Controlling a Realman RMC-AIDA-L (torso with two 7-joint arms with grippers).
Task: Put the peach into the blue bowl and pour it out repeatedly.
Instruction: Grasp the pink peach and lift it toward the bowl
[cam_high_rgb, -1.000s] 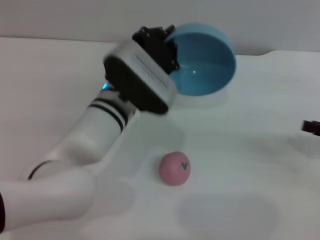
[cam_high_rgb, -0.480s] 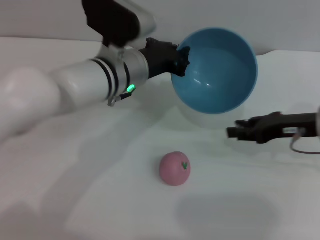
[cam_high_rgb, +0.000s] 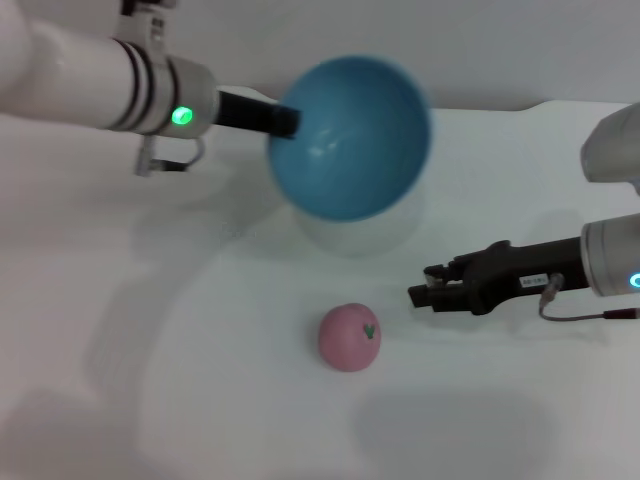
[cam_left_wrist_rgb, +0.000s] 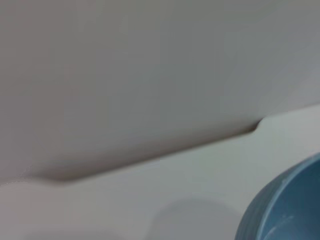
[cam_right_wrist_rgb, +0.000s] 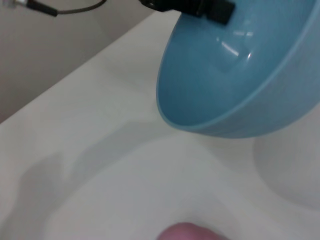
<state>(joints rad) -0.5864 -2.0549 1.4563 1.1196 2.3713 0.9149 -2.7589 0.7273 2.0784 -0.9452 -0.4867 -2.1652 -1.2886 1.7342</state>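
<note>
I see the glossy, smooth light-blue hemispherical bowl (cam_high_rgb: 350, 135) lifted clear of the matte white table (cam_high_rgb: 200, 400) and tipped on its side, its opening facing me; its interior is bare, with only small highlights on the glaze. My left gripper (cam_high_rgb: 285, 120) pinches its rim with dark fingers at the bowl's left edge, the white arm reaching in from the upper left. The small round matte pink-red peach (cam_high_rgb: 349, 337), with a tiny green stem mark, lies on the table below the bowl, outside it. My right gripper (cam_high_rgb: 420, 292) comes in low from the right, near the peach but apart from it; its slim black fingers look slightly parted and hold nothing.
</note>
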